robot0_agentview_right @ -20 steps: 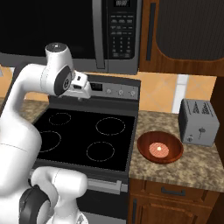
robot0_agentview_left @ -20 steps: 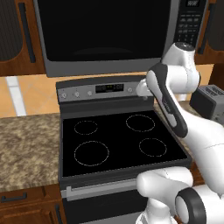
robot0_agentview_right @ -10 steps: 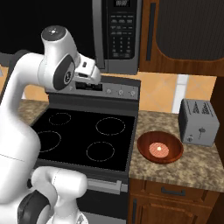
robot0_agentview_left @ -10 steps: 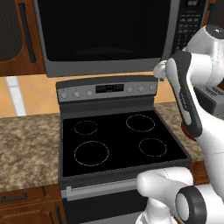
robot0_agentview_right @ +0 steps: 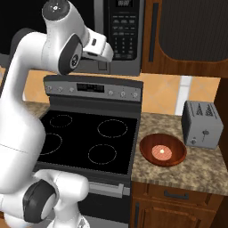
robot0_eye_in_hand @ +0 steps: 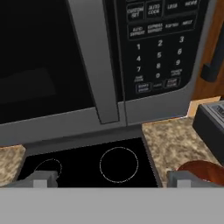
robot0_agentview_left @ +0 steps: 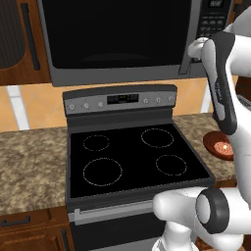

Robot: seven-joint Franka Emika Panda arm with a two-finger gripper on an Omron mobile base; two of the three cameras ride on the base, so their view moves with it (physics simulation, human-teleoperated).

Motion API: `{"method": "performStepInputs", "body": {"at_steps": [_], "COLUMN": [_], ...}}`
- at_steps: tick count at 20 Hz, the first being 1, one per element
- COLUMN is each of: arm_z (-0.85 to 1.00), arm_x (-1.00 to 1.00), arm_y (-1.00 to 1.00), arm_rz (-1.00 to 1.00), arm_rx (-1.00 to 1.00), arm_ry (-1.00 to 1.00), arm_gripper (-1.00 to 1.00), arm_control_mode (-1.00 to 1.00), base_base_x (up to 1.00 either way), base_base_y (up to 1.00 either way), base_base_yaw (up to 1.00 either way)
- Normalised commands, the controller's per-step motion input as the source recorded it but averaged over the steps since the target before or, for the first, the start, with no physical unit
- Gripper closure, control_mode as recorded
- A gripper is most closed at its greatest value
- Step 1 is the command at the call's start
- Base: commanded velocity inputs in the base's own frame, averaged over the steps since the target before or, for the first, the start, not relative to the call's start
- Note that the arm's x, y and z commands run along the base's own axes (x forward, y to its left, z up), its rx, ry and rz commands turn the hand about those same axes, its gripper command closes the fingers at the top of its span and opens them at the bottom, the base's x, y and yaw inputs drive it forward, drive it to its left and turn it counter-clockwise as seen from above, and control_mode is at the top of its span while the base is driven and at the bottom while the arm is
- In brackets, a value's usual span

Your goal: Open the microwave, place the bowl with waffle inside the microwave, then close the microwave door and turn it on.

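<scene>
The microwave (robot0_agentview_left: 122,39) hangs over the stove with its black glass door (robot0_eye_in_hand: 39,57) shut. Its long grey handle bar (robot0_eye_in_hand: 94,61) runs beside the keypad (robot0_eye_in_hand: 157,43). My gripper (robot0_eye_in_hand: 113,179) is open with nothing between its fingertips (robot0_eye_in_hand: 41,179), and it faces the lower part of the handle from a short way off. From the right base camera the gripper (robot0_agentview_right: 103,64) hovers just in front of the microwave's lower edge, left of the keypad (robot0_agentview_right: 124,35). The reddish-brown bowl (robot0_agentview_right: 162,150) sits on the counter right of the stove, holding the pale waffle (robot0_agentview_right: 161,153).
A black-topped stove (robot0_agentview_left: 132,154) with a control panel (robot0_agentview_left: 120,99) lies below the microwave. A grey toaster (robot0_agentview_right: 202,124) stands right of the bowl. Granite counter (robot0_agentview_left: 29,162) flanks the stove, and wooden cabinets (robot0_agentview_right: 187,35) hang to the right of the microwave.
The arm has lifted the hand from in front of the stove's control panel up to the microwave's front. The gripper has stayed open. Bowl and door have not moved.
</scene>
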Motion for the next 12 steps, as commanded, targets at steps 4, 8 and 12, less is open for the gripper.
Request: {"method": "performStepInputs", "body": {"at_steps": [4,8,12], "arm_z": [0.13,-0.09,-0.25], "arm_x": [0.32,0.55,0.55], "arm_y": [0.0,0.01,0.04], "arm_rz": [0.0,0.01,0.04], "arm_rx": [-0.03,-0.09,-0.04], "arm_ry": [-0.14,-0.04,-0.09], "arm_gripper": [-1.0,-1.0,-1.0], "arm_control_mode": [-1.0,-1.0,-1.0], "base_base_x": [0.0,0.0,0.0], "base_base_y": [0.0,0.0,0.0], "base_base_yaw": [0.0,0.0,0.0]}}
